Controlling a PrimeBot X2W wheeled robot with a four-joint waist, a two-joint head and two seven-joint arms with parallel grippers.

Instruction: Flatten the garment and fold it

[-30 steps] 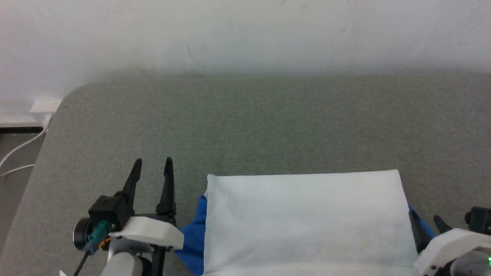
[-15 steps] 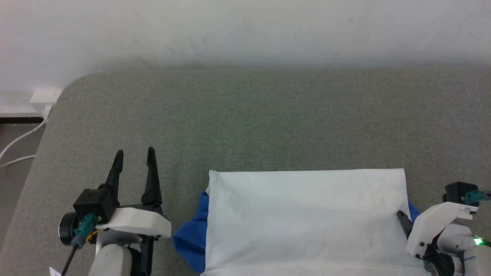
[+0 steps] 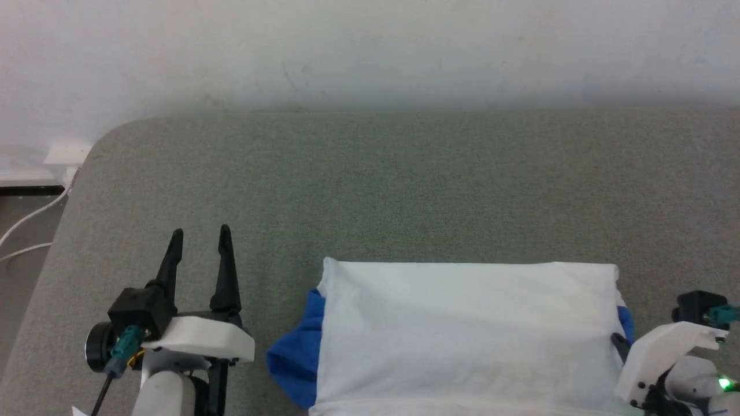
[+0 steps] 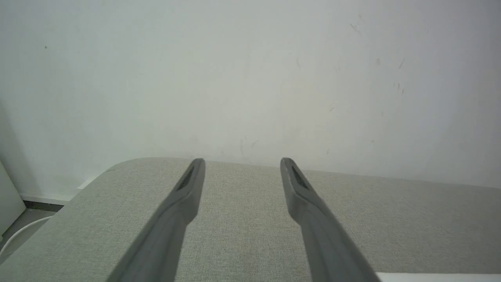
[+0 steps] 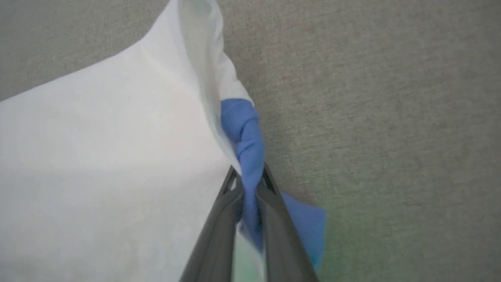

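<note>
Right gripper point(image 5: 249, 172) pinching garment point(image 3: 462, 329) edge (blue sleeve bunched between fingers), left gripper point(image 3: 200, 232) spread wide

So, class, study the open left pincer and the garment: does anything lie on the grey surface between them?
Nothing visible does. Between the left pincer and the garment, whose blue sleeve sticks out toward it, lies bare grey surface. The right pincer is shut on the garment's blue edge at the other side.

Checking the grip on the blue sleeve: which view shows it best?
The right wrist view: the right gripper is shut on the garment, on a bunched blue fold at its edge. The head view shows more garment, but the wrist hides the grip. The left wrist view catches a white sliver.
</note>
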